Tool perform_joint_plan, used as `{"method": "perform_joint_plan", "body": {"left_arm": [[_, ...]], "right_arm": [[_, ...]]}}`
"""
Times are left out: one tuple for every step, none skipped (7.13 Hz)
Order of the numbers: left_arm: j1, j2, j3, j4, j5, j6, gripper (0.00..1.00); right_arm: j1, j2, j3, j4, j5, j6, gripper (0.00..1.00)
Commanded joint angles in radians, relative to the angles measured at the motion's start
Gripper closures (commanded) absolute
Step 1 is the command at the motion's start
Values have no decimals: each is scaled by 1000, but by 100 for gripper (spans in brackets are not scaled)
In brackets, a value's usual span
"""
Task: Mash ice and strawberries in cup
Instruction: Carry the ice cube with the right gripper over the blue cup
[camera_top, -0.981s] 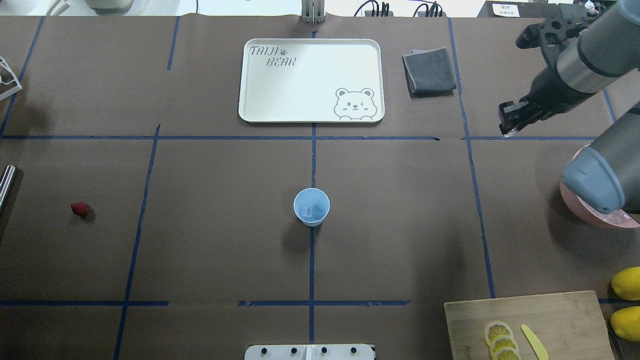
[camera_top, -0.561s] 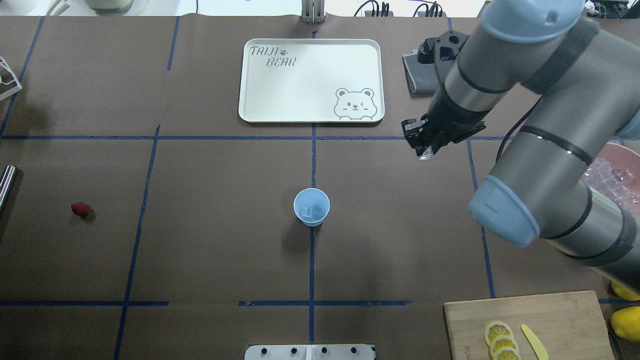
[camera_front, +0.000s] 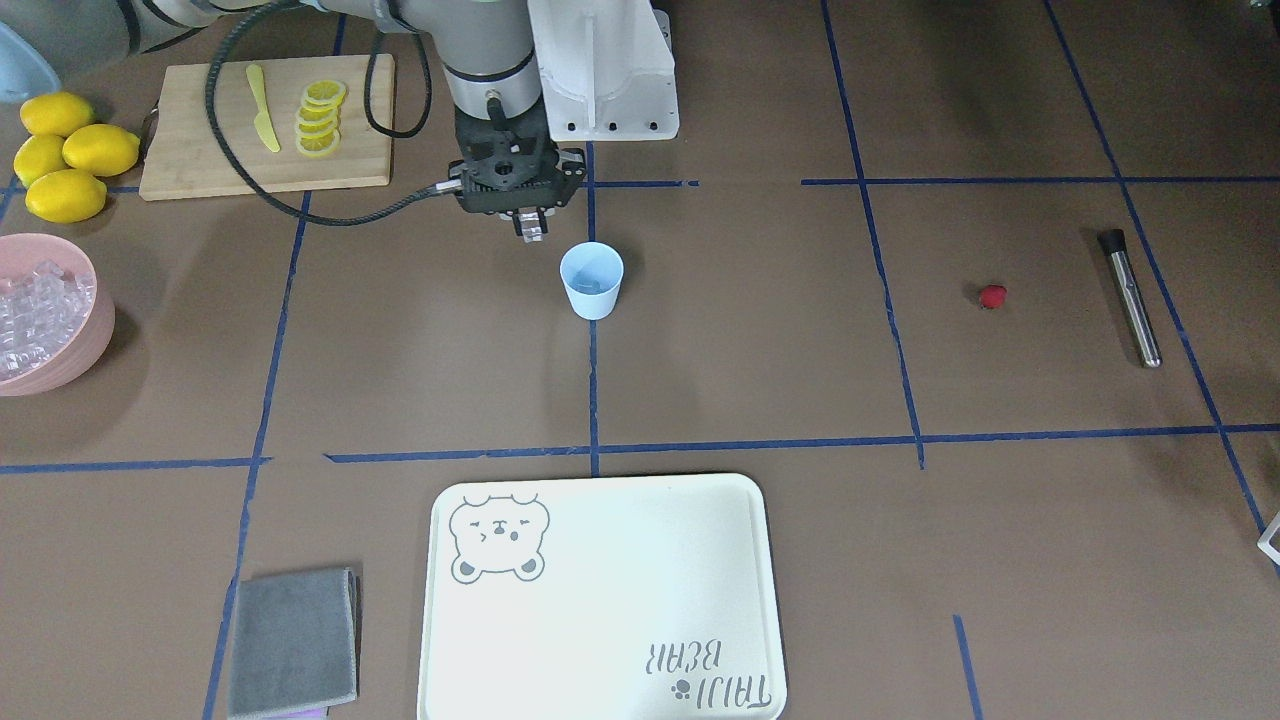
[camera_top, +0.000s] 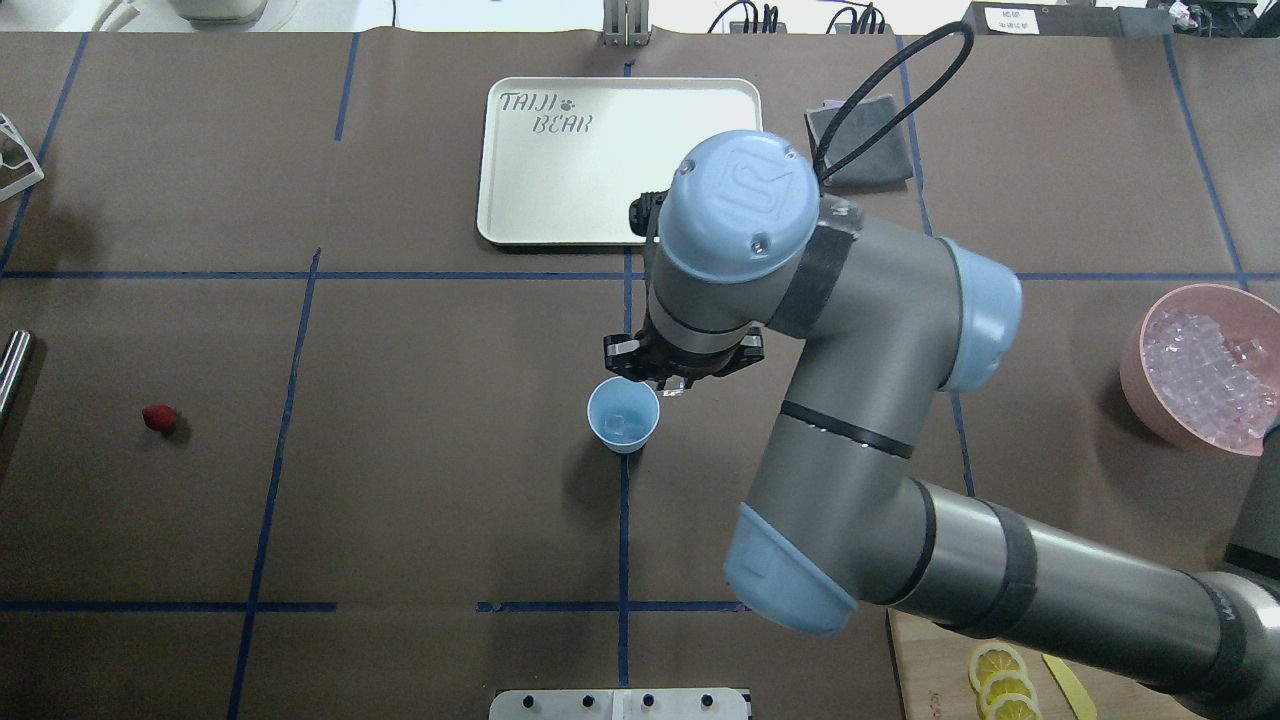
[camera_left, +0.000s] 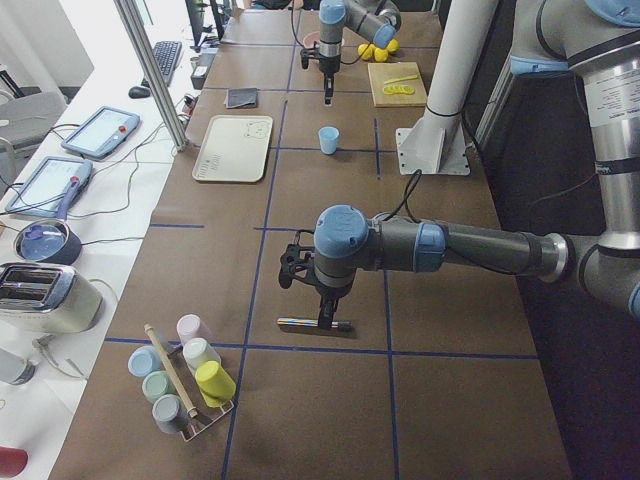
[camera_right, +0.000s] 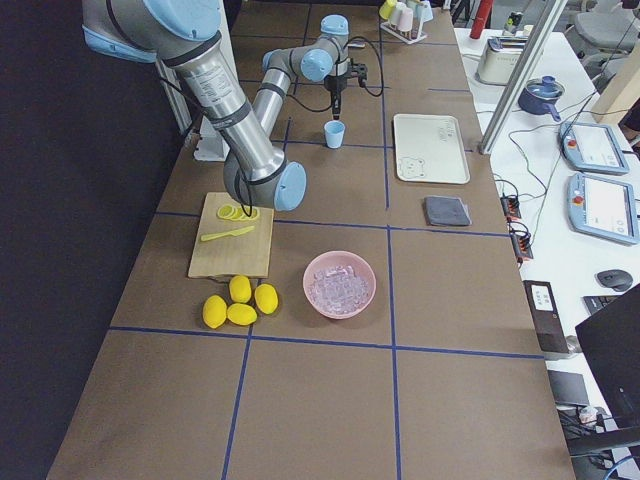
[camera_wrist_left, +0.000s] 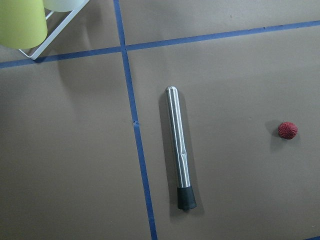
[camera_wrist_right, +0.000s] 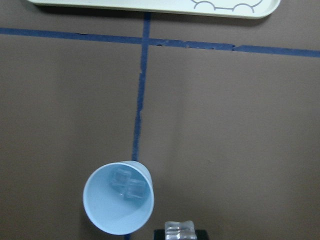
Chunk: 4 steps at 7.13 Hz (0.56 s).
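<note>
The light blue cup (camera_top: 623, 415) stands upright at the table's centre with two ice cubes (camera_wrist_right: 127, 185) inside; it also shows in the front view (camera_front: 591, 280). My right gripper (camera_top: 673, 386) is shut on one more ice cube (camera_wrist_right: 180, 231) and hangs just beside the cup's rim, slightly above it; the front view (camera_front: 530, 226) shows this too. The red strawberry (camera_top: 159, 418) lies far to the left, also seen in the left wrist view (camera_wrist_left: 287, 130). My left gripper (camera_left: 325, 312) hovers over a steel muddler (camera_wrist_left: 179, 150); I cannot tell whether it is open or shut.
A pink bowl (camera_top: 1133, 372) full of ice sits at the right edge. A cream tray (camera_top: 620, 160) and a grey cloth (camera_front: 293, 640) lie beyond the cup. A cutting board (camera_front: 200, 150) with lemon slices and whole lemons (camera_front: 60, 150) is near the robot's right. A cup rack (camera_left: 185, 385) stands at the left end.
My right arm has swung from the far right, by the pink bowl, across to the cup, carrying the ice cube. The cup and the strawberry have not moved.
</note>
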<state>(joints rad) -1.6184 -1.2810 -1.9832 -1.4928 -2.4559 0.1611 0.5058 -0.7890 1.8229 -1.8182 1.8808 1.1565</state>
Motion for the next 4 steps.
{"method": "perform_joint_plan", "body": {"left_arm": [[0,0,1,2,0,0,0],[2,0,3,2,0,0,0],[6,0,3,2,0,0,0],[8,0,3,2,0,0,0]], "right_arm": [[-65,72,-126,56,-77,78,99],[-70,73,-126,56,-78,81,99],[-70,70,-126,56,-80,80,98],[-70,67,-128,56,-84,77,75]]}}
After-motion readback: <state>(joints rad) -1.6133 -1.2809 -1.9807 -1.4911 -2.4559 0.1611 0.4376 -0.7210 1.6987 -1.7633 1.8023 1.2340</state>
